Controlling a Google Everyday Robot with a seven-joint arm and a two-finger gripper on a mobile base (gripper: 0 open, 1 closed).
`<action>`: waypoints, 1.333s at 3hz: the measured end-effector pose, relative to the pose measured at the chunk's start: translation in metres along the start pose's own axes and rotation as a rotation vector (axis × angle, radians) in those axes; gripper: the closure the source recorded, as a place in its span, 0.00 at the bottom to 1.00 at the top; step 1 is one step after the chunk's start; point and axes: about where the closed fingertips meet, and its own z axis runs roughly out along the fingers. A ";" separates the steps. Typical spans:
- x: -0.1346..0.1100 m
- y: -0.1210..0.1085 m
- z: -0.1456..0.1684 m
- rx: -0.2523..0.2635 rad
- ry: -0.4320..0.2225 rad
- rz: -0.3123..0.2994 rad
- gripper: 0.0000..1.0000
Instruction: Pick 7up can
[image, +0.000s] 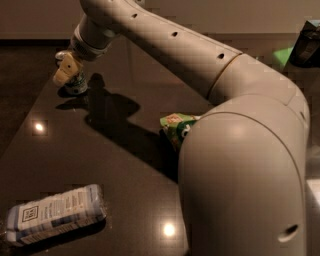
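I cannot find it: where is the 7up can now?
Camera view: the 7up can stands far left on the table, with the claw at it.

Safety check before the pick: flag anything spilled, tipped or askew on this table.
Nothing stands out. The 7up can stands upright far left on the table, the tool right at it; the green bag and white-and-blue packet lie nearer; no spill.
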 end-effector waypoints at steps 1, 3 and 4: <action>0.002 -0.007 0.009 -0.013 0.004 -0.006 0.18; -0.003 -0.008 0.002 -0.050 -0.023 -0.013 0.65; -0.020 0.003 -0.026 -0.064 -0.071 -0.025 0.95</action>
